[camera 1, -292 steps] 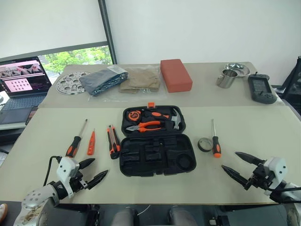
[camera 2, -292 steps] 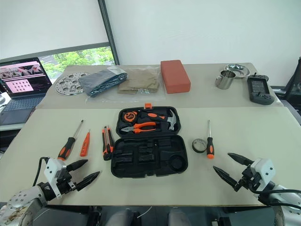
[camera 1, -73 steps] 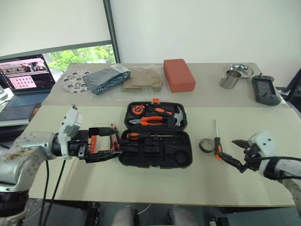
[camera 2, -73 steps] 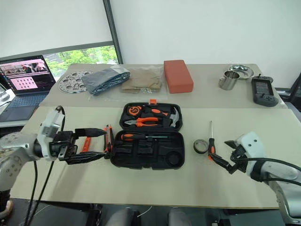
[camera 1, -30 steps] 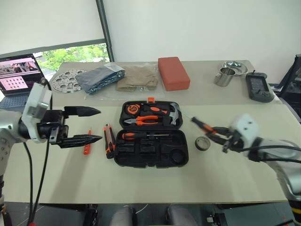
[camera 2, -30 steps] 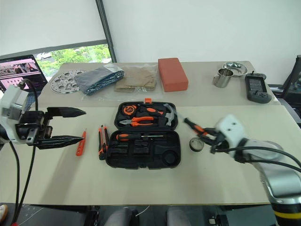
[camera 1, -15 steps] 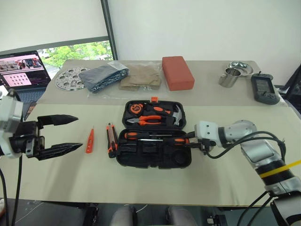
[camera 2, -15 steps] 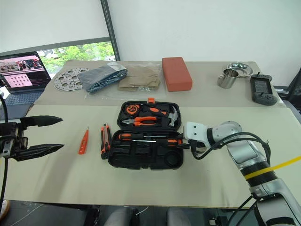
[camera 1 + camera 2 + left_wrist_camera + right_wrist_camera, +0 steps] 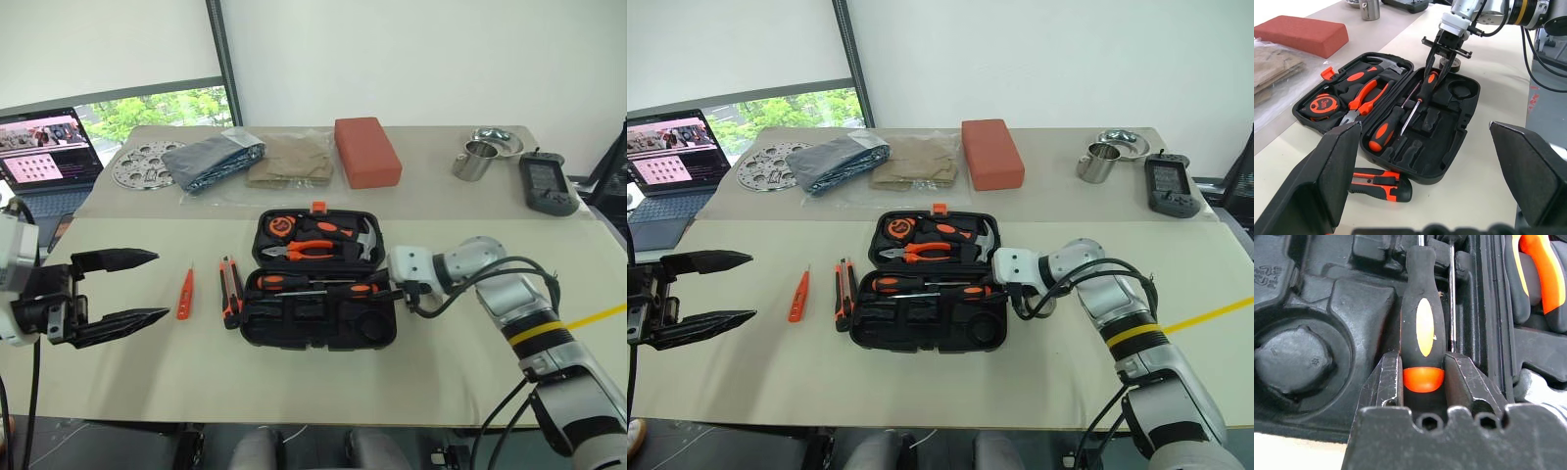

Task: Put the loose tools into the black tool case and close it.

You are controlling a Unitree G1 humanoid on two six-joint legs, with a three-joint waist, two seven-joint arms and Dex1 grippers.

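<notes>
2 arms: right tool (image 9: 1422, 377) clenched on screwdriver (image 9: 1421, 333) over case (image 9: 323, 328); left tool (image 9: 122, 289) released.

Black tool case (image 9: 323, 328) lies open; two screwdrivers (image 9: 1400, 117) inside, apparently; knife (image 9: 231, 291) beside it.

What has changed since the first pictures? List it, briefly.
Both long screwdrivers now lie in the black tool case: one already set down, the other brought from beside the tape roll and clamped in the right tool. The left tool hangs open. The small orange screwdriver and utility knife stayed put.
</notes>
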